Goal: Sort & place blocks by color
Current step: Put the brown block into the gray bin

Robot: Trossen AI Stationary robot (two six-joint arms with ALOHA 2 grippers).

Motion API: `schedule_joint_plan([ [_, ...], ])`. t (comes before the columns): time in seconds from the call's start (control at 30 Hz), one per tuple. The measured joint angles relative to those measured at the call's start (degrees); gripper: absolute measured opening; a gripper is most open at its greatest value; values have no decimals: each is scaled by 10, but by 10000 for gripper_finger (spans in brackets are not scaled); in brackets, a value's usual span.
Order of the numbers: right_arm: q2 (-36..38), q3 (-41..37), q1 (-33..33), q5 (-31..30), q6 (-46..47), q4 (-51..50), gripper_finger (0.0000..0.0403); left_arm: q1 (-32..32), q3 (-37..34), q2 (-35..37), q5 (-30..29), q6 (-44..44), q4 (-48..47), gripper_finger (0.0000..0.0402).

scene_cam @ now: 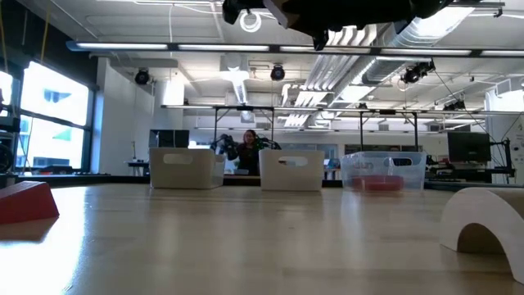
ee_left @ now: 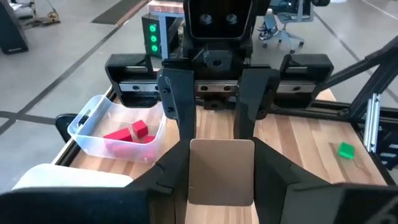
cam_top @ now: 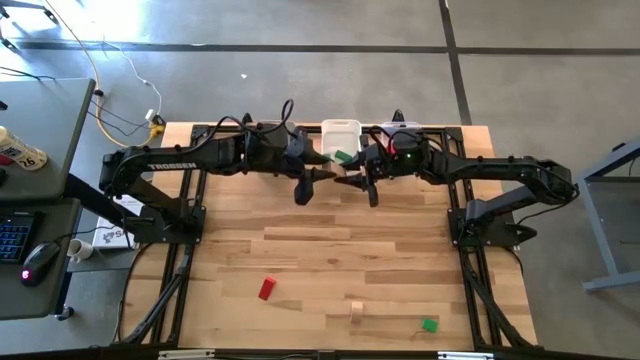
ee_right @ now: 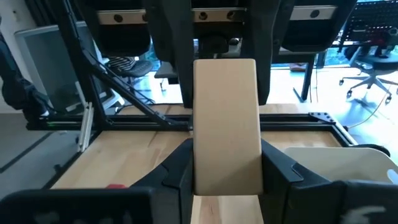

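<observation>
A wide stretch of bare wooden counter [cam_top: 340,255] lay open between the arms and the near edge. At the far edge stood three bins [scene_cam: 187,169], one holding red blocks [ee_left: 132,134]. Above the far middle, the left gripper [cam_top: 306,186] and right gripper [cam_top: 368,186] met, both sets of fingers clamped on one tan plank [ee_right: 227,158] held between them. Near the front lay a red block [cam_top: 266,289], a tan piece [cam_top: 357,311] and a green block [cam_top: 429,324], well apart.

Tan plank [ee_left: 221,171]: lower end hidden behind left gripper [ee_left: 219,177] fingers.
Red block [scene_cam: 26,202]: cut off at low view's edge.
Arch piece [scene_cam: 487,225]: partly out of frame.
</observation>
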State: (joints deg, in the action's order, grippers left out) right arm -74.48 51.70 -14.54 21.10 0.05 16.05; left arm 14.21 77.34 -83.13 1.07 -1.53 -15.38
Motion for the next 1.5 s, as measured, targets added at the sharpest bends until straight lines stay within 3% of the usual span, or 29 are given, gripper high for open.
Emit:
schedule_joint_plan([
  [0.27, 0, 0, 0, -5, -2, -1, 108, 0, 0, 0, 0, 11, -1, 101],
  [0.5, 0, 0, -1, -37, -3, -5, 198, 2, 0, 0, -19, 15, -40, 101],
  [0.67, 0, 0, -1, -86, 0, -43, 230, 15, 0, 0, -68, 17, -118, 101],
  [0.97, 0, 0, 7, -91, 27, -112, 235, 79, 0, 0, -182, -4, -264, 101],
  [1.5, 0, 0, 35, -90, 30, -120, 236, 228, 0, -20, -166, -42, -333, 105],
])
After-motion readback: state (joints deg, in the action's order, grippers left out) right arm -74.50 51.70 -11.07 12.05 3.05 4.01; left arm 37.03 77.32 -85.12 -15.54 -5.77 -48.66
